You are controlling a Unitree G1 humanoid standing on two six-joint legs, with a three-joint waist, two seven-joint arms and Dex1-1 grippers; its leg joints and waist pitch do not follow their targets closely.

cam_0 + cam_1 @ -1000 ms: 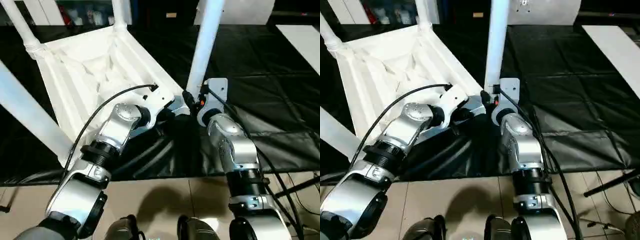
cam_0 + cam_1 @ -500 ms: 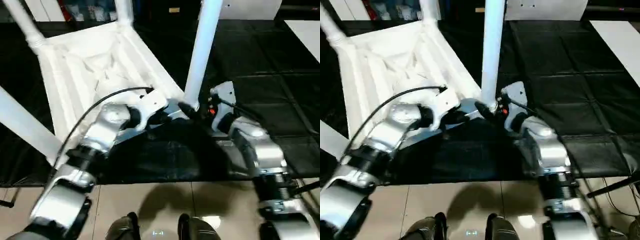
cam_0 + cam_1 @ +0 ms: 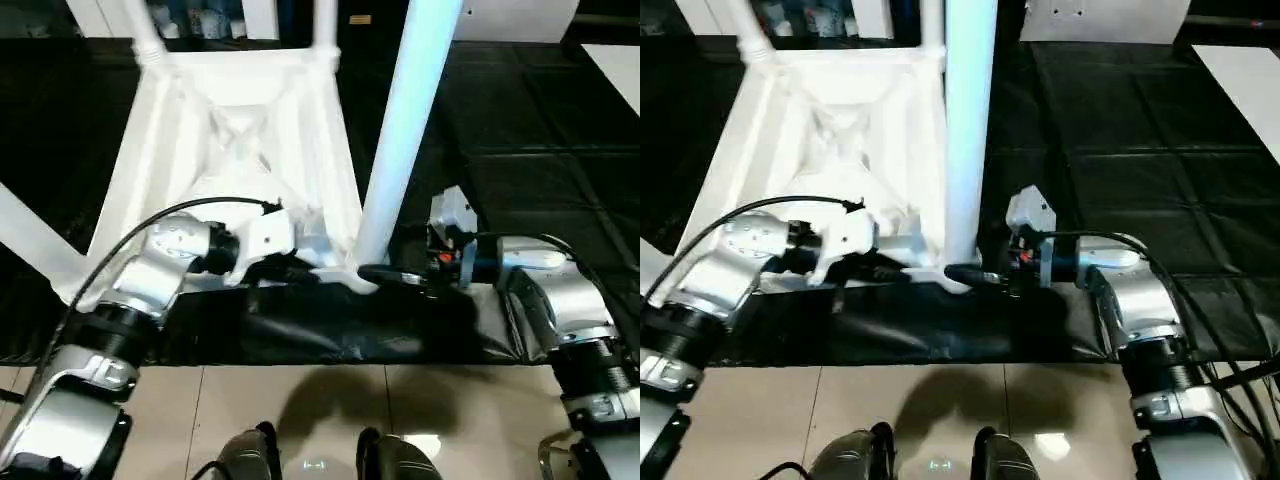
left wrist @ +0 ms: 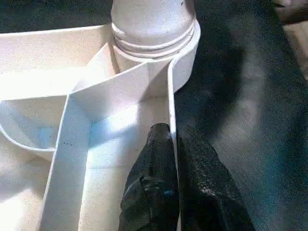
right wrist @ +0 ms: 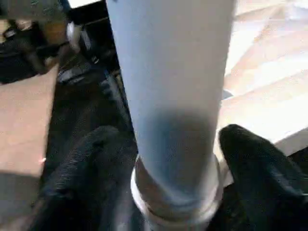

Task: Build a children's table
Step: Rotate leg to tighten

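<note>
While your left gripper [image 4: 174, 163] pinches the upturned tabletop's [image 3: 240, 130] rim and the right gripper [image 5: 168, 168] straddles the near leg [image 3: 405, 130] unclamped, 4 legs stand socketed; flipping remains.

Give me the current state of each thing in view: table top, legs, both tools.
Table top: upside down on the black mat, ribbed underside facing up.
Nearest leg: upright, seated in its corner socket.
Other legs: standing in their corner sockets.
Left tool: shut on the table top's side wall, a finger on each face.
Right tool: fingers on either side of the nearest leg's base; grip unclear.
</note>
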